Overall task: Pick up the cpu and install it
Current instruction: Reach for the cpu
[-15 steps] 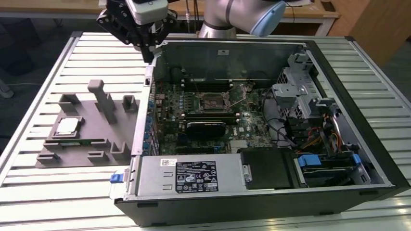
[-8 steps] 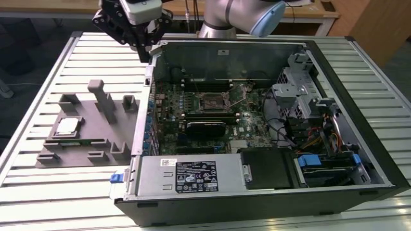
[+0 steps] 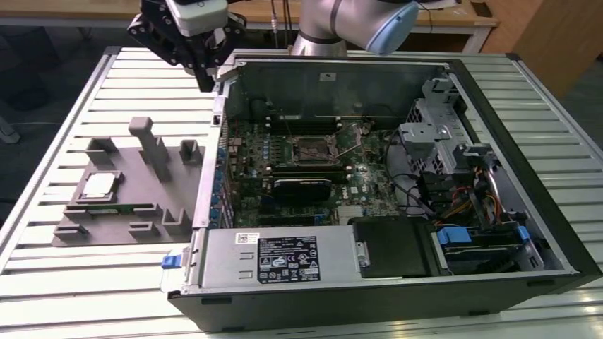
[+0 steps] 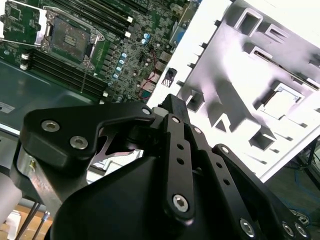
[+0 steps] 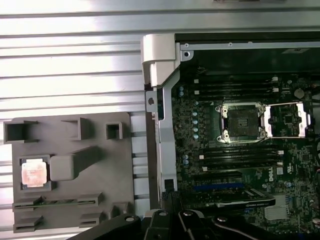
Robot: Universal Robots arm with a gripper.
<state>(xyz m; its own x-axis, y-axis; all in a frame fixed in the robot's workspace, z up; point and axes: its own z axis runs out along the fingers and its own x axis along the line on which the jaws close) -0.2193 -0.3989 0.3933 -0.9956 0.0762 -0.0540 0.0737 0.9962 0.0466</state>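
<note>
The cpu [image 3: 99, 186] lies flat in its square pocket on the gray fixture [image 3: 132, 215], outside the computer case [image 3: 377, 311], toward the exterior view's left. I see my gripper [image 3: 205, 76] well above it by the case's far corner, pinched closed and empty. The chip is square, so no axis matters. The tall post [image 3: 146, 141] beside the pocket is my only crowding.

Shiny metal cpu [image 5: 34, 173], matt grey plastic tray [image 5: 112, 170], ribbed metal table [image 5: 75, 65]

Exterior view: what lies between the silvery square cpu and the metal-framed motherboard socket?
The grey tray's upright posts and the case's metal side wall, in the exterior view.
</note>
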